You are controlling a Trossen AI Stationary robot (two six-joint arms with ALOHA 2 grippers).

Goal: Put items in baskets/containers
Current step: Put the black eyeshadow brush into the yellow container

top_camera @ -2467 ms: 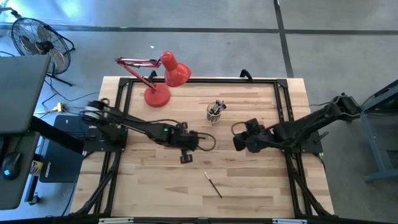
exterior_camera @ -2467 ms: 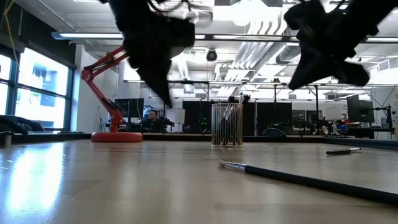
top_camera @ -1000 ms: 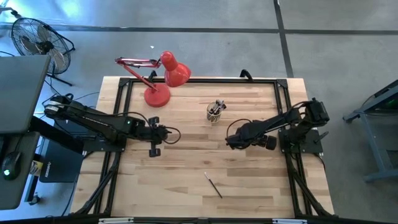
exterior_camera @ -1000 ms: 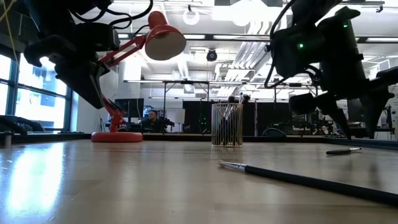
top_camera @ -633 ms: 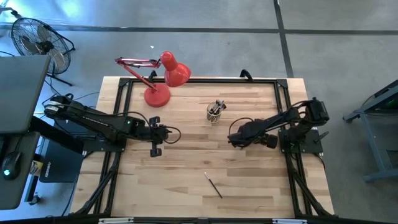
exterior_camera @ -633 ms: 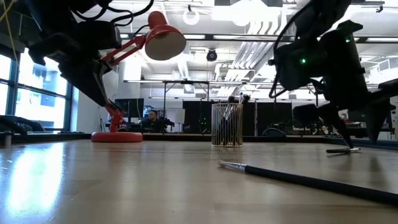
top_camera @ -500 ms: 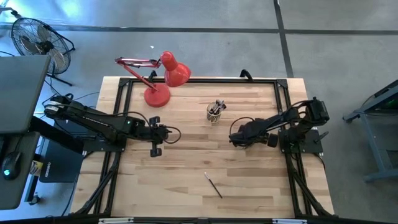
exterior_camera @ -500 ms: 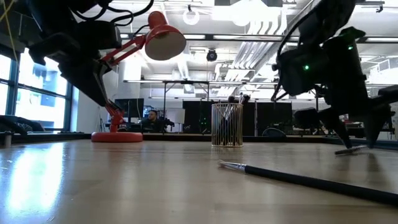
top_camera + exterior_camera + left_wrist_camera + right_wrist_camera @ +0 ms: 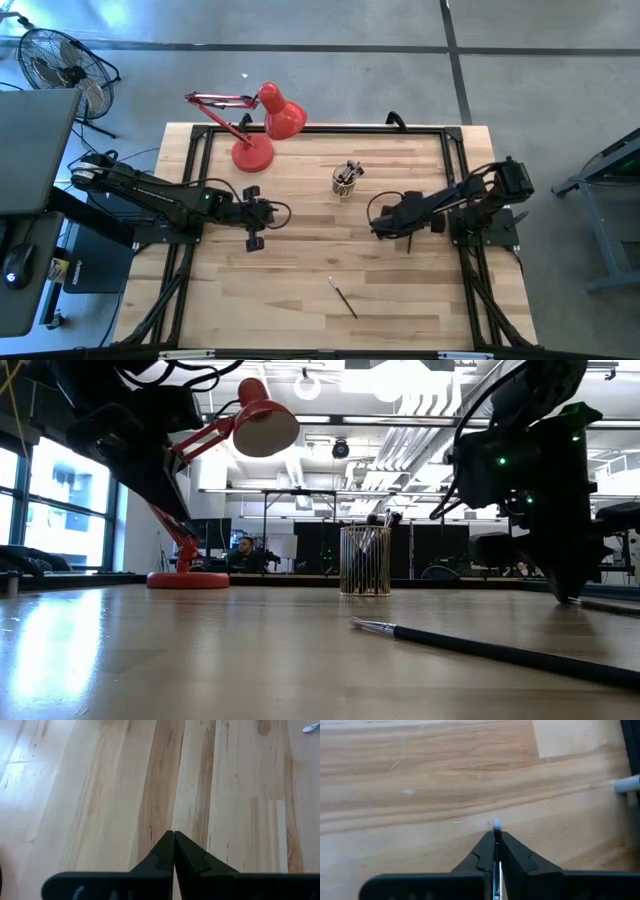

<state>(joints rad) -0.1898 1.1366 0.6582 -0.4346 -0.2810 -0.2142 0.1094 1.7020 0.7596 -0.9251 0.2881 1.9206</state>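
Observation:
A small clear cup (image 9: 346,180) stands on its base at the table's far middle with several dark brushes upright in it; it also shows in the low view (image 9: 365,561). One dark brush (image 9: 343,297) lies flat near the front edge, and is seen in the low view too (image 9: 480,645). My right gripper (image 9: 411,218) is down at the table right of centre, shut on another thin brush (image 9: 496,824). My left gripper (image 9: 252,243) hangs shut and empty above the table's left half, as its wrist view (image 9: 173,834) shows. My right gripper pinches the thin brush's shaft (image 9: 496,862) between its two fingers, and the brush runs in the gap with its pale tip (image 9: 496,824) just past the fingertips. The fingers come from above, pointing down. The brush's other end (image 9: 612,604) reaches out low over the table.
A red desk lamp (image 9: 262,125) stands at the far left, its round base (image 9: 252,154) on the table. A black frame (image 9: 320,131) runs along the table's edges. Bare wood lies between the two arms and toward the near edge.
My right gripper has gone a little toward the table's right edge and down to the tabletop. Its fingers, open on either side of the thin brush half a second ago, have shut on it. My left arm has moved toward the table's left edge.

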